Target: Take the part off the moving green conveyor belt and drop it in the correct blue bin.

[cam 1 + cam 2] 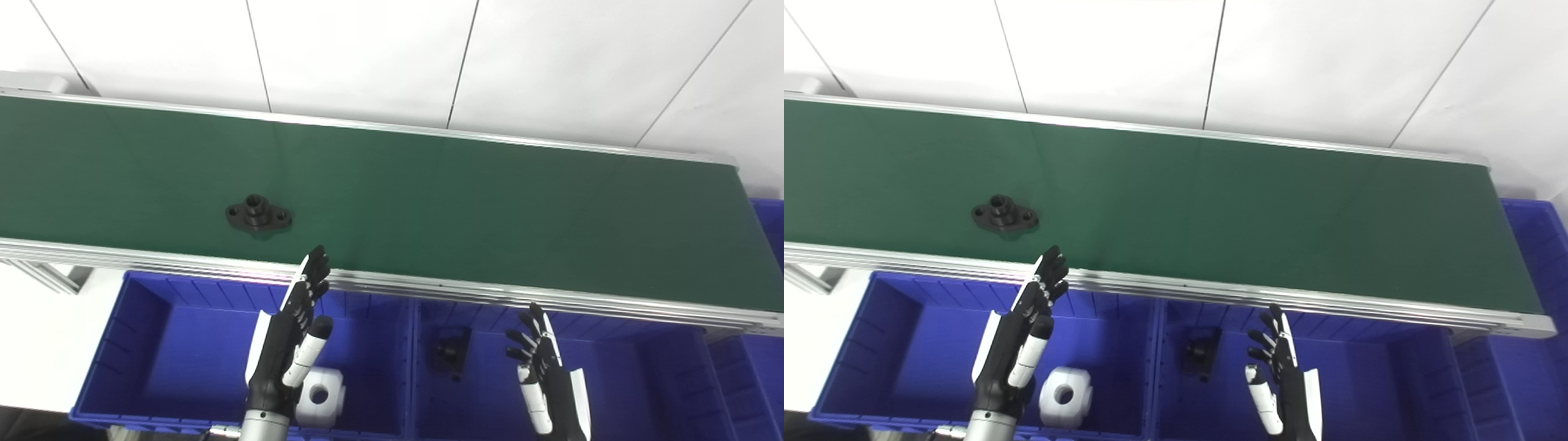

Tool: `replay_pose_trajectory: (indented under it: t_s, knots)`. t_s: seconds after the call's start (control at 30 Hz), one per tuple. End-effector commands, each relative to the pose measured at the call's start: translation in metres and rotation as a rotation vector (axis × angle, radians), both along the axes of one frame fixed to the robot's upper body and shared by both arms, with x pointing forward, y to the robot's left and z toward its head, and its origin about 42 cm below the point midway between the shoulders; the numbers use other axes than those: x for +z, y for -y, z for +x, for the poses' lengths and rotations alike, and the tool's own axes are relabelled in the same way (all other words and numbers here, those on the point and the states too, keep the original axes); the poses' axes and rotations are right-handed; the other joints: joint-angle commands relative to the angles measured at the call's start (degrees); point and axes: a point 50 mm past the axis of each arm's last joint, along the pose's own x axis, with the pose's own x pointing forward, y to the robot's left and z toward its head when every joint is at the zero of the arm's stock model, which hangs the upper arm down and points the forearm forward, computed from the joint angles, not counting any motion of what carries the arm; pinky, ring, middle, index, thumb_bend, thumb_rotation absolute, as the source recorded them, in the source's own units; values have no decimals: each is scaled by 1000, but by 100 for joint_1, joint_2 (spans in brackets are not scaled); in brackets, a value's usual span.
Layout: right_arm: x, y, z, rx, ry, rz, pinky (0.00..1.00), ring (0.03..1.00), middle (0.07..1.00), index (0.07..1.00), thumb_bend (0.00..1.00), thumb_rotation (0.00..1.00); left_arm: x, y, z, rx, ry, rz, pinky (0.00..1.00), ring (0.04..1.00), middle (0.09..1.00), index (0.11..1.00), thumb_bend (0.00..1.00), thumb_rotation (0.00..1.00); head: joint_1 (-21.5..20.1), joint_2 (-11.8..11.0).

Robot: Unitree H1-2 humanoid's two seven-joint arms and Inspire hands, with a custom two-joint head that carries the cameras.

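A black flanged part (258, 216) lies on the green conveyor belt (465, 202), left of the frame's centre and near the belt's lower edge. Just below and to its right, the left hand (293, 334) reaches up over the left blue bin (153, 343), fingers spread and holding nothing, fingertips at the belt's rail. A white block (320, 397) sits in that bin beside the wrist. At lower right, the right hand (542, 367) hangs open and empty over the middle blue bin (643, 380), which holds a black part (450, 350).
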Motion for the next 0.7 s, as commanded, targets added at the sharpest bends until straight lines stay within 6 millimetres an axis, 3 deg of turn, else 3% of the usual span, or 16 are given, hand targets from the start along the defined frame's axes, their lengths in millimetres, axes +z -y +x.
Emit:
replay_pose_trajectory:
  t_s: [0.0,0.1,0.23,0.3,0.4,0.53,0.67]
  knots:
    - [7,4,3,13,73,6,733,826,927,974,809,1000,9,18,4,-2,54,-49,933,947,947,932,796,847,56,-36]
    - [8,8,5,18,86,8,737,839,938,975,779,983,8,22,5,-2,55,-53,928,946,945,931,770,833,126,-69]
    - [21,8,9,12,149,-5,744,829,901,962,751,873,6,24,6,-2,57,-60,917,938,942,930,753,818,76,-89]
    - [34,8,15,17,203,-32,698,777,822,912,760,777,4,23,7,-4,59,-55,917,941,944,930,753,827,21,-113]
    - [53,8,26,59,280,-120,670,759,811,885,766,627,3,22,8,-10,60,-51,913,943,945,926,746,823,-16,-152]
    - [82,4,57,110,357,-283,630,754,831,866,877,522,-3,21,8,-12,60,-45,905,934,944,931,748,820,-40,-342]
    - [104,0,90,129,407,-392,577,719,833,862,913,480,-6,22,10,-12,58,-48,908,934,942,932,756,826,-43,-412]
